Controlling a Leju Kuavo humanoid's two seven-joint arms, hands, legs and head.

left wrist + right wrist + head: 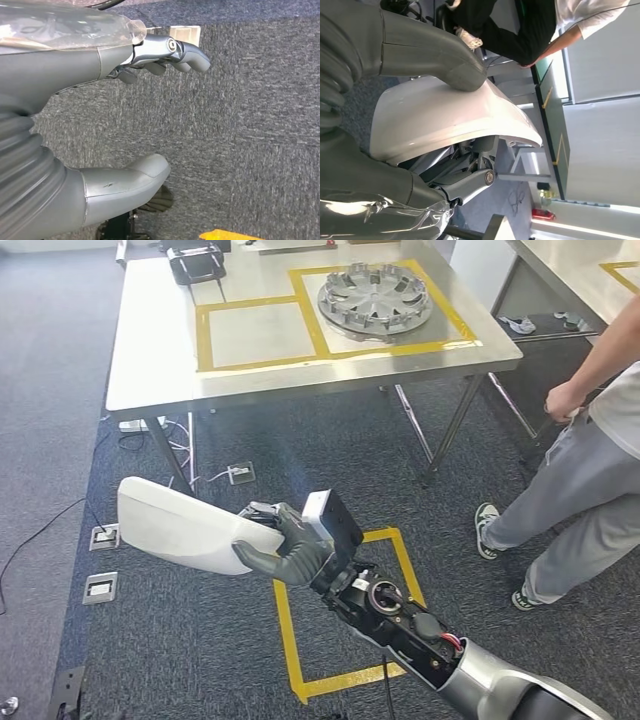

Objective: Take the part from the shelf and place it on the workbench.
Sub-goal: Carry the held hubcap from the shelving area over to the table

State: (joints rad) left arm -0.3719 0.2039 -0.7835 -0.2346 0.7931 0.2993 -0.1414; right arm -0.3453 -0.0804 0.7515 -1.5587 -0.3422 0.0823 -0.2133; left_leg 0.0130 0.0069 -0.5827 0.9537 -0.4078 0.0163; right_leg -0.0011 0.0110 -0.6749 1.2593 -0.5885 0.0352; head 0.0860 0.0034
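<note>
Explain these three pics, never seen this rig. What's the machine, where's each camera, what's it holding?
It is a two-legged humanoid robot with two arms and many-fingered hands. The wide picture is its head camera, looking forward and down. The other two come from cameras at its wrists and are turned sideways. The right hand grips a white panel, thumb on top in the right wrist view. The left hand holds nothing and hangs over the carpet. Ahead stands the workbench, taped in yellow, with a hubcap on it. A person stands at right.

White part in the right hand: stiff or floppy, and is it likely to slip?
Probably stiff: the white part sticks out sideways past the right hand without drooping. Its glossy curved shell looks slippery. Held at one end, it may tend to pivot in the grip.
</note>
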